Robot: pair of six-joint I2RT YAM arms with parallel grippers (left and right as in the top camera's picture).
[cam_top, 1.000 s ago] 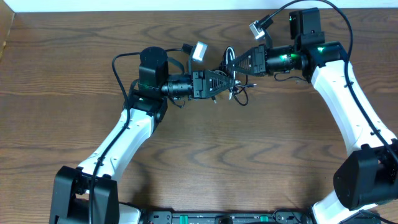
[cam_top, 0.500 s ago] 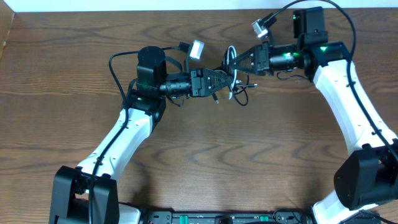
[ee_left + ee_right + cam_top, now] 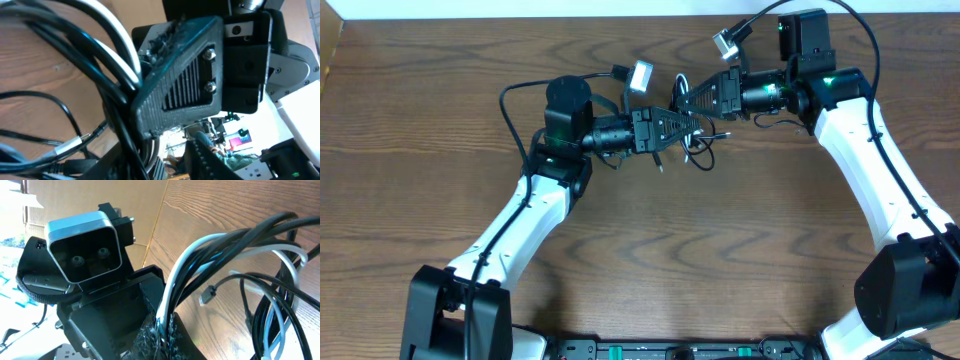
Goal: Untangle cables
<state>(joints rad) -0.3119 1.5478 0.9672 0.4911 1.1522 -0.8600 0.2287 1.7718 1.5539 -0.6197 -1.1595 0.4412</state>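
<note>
The cables (image 3: 698,142) are a knot of thin black and white cords at the table's far middle, between both arms. My right gripper (image 3: 682,102) comes in from the right and is shut, with a bundle of white and black strands (image 3: 225,250) against its fingertips (image 3: 165,330). My left gripper (image 3: 680,125) points right into the same knot. In the left wrist view its jaws (image 3: 162,160) stand partly apart, with black strands (image 3: 117,120) running between them and a gap beside its right finger (image 3: 200,155). The right gripper's ribbed finger (image 3: 185,85) fills that view's middle.
The wooden table (image 3: 720,250) stretches towards the near edge. A small plug end (image 3: 207,296) hangs on a thin black cord over the wood. The left arm's thick black lead (image 3: 508,100) loops at its left. A cardboard wall (image 3: 100,192) stands behind.
Both grippers have barely moved. The left jaws have narrowed around the black strands.
</note>
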